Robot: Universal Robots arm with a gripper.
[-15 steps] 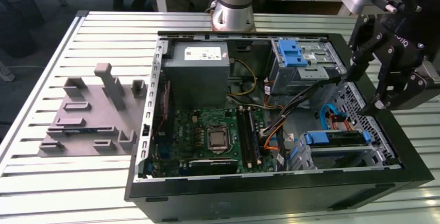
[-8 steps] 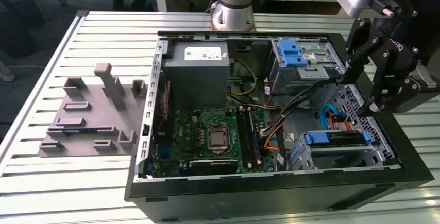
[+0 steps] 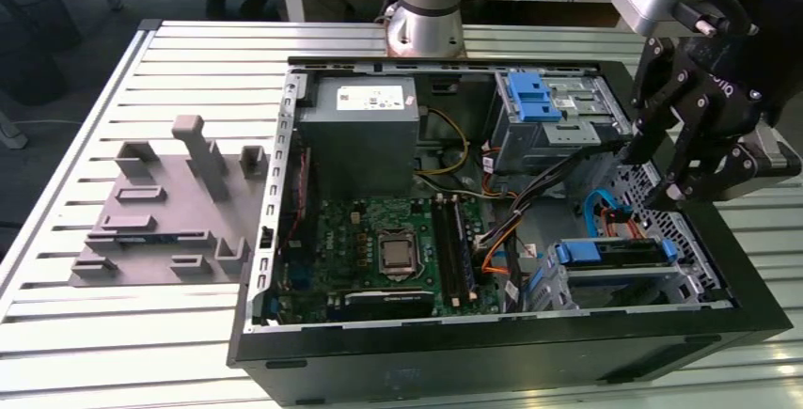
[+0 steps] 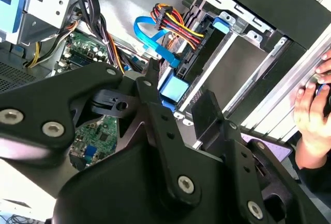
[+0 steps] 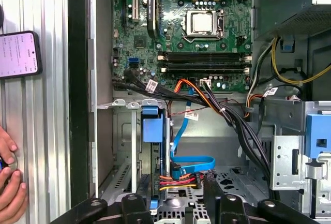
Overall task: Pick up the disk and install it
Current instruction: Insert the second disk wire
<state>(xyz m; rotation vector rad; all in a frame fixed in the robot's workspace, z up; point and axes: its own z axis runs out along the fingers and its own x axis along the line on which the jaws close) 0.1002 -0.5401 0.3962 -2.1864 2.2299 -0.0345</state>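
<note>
- The computer case (image 3: 502,343) lies open on the slatted table (image 3: 75,334). A descent that runs off line could strike the case's side wall under the arm.
- The gripper (image 3: 655,176) hangs over that edge, jaws half open and empty.
- The disk (image 3: 608,252) sits in the bay at the case's corner. A skewed push could jam its blue bracket.
- A person's hand (image 4: 310,113) rests at the table edge beside the case, probably within the arm's reach.
- The cables (image 5: 194,160) plugged in by the disk could snag a finger.
</note>
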